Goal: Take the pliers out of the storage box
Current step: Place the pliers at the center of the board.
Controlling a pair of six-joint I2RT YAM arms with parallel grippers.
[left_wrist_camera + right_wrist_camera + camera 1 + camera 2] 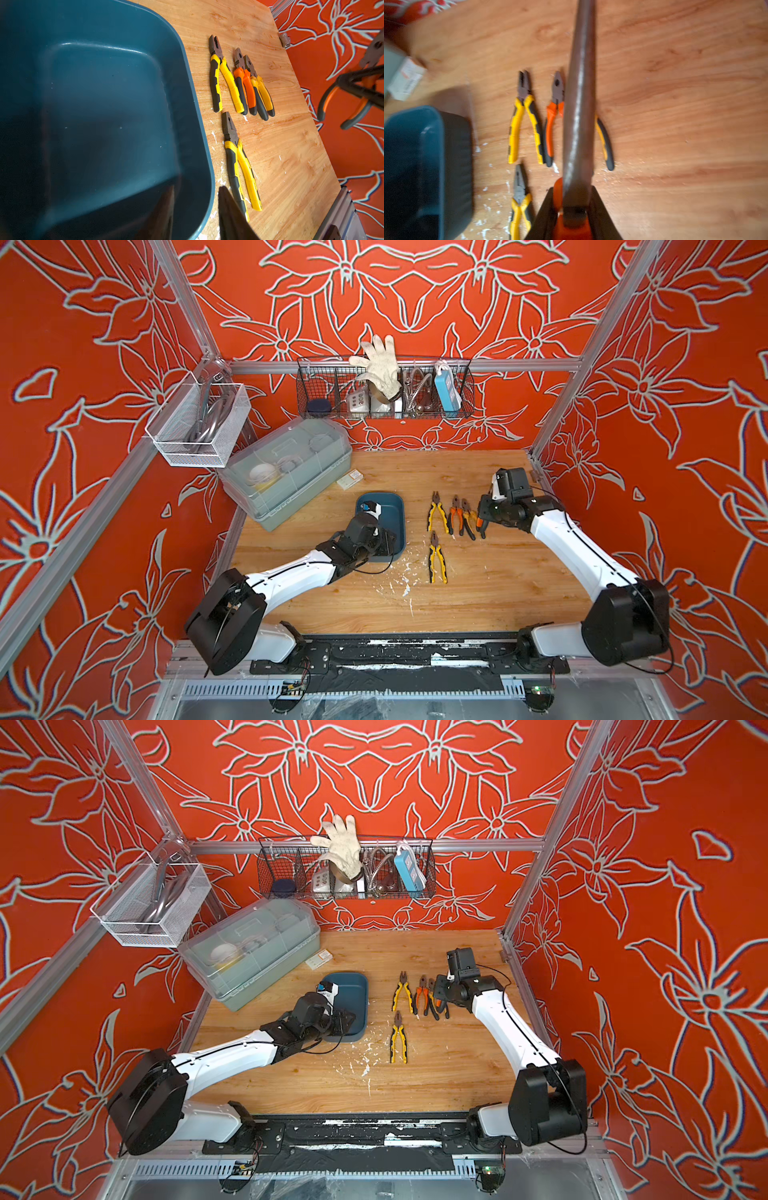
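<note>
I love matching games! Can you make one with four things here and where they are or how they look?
1 dark teal plastic storage box
2 long-nosed orange-handled pliers
3 white fabric glove
4 yellow-and-black pliers nearest the robot

A in the right gripper
B on the wooden table
C no pliers inside
D sticking out of the black wire basket

Pairs: 1-C, 2-A, 3-D, 4-B

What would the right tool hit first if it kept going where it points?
Probably the wooden table beside the orange-handled pliers; handles of the held long-nose pliers would touch before the right tool.
</note>
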